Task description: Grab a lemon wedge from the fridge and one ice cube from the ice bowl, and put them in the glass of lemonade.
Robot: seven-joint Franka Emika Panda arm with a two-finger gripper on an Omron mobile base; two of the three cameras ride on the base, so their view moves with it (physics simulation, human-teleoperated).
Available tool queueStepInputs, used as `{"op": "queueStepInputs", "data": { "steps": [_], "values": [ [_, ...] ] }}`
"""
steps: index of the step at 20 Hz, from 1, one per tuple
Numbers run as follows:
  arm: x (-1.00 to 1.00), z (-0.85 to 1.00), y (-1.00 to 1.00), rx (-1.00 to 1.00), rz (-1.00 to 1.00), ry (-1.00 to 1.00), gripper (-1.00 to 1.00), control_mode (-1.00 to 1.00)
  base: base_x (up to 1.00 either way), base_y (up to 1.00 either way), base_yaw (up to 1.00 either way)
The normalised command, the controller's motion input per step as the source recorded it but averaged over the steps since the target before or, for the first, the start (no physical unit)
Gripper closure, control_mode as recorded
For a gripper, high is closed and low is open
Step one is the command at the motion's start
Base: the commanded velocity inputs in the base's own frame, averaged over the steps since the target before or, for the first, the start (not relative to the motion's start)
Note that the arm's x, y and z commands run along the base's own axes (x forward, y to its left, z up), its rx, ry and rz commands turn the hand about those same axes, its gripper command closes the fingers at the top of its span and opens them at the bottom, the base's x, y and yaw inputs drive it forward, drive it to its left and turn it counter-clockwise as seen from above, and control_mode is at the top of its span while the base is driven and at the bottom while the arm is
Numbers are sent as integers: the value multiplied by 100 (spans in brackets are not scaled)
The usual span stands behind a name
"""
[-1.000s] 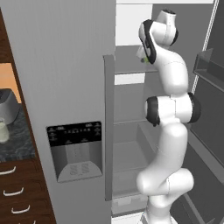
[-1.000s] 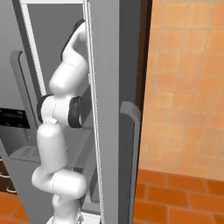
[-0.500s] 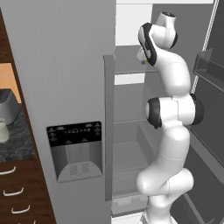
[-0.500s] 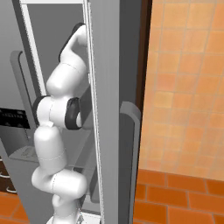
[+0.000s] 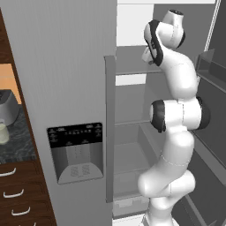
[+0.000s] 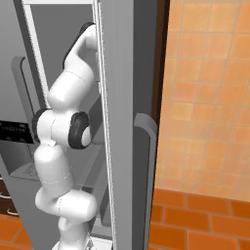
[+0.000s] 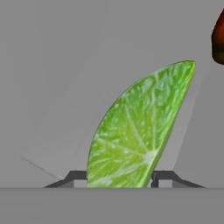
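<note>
The lemon wedge (image 7: 140, 131), yellow-green with pale segments, stands on its edge on a grey fridge shelf in the hand view. My gripper (image 7: 119, 177) is shut on it, with a dark fingertip (image 7: 76, 176) pressed against each side of its base. In the left base view the white arm reaches up into the right half of the fridge (image 5: 66, 66), with the hand at an upper shelf (image 5: 132, 66). The glass of lemonade (image 5: 2, 132) shows at the left edge on the dark counter. The ice bowl and ice cube are out of view.
The fridge's left door is closed and carries the black dispenser panel (image 5: 75, 150). The opened right door (image 6: 127, 122) stands close beside the arm. A dark red item (image 7: 218, 39) sits just beyond the wedge. A silver toaster (image 5: 6, 106) stands behind the glass.
The fingers have closed in onto the lemon wedge. The arm has shifted only slightly at the upper shelf.
</note>
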Motion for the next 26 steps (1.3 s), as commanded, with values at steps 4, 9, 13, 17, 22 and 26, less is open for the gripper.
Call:
{"op": "queueStepInputs", "data": {
  "steps": [4, 9, 13, 17, 22, 26],
  "values": [
    [-100, 0, 10, 0, 19, -18, 100, -100, 0, 0, 0],
    [-100, 0, 36, -3, 19, -13, 100, -100, 0, 0, 0],
    [-100, -3, 47, -9, 9, 0, 100, -100, 0, 0, 0],
    [-100, -31, 26, -6, 0, 0, 100, -100, 0, 0, 0],
    [-100, -74, 10, -4, 0, 0, 100, -100, 0, 0, 0],
    [-100, -93, 2, -5, 0, 0, 100, -100, 0, 0, 0]
  ]
}}
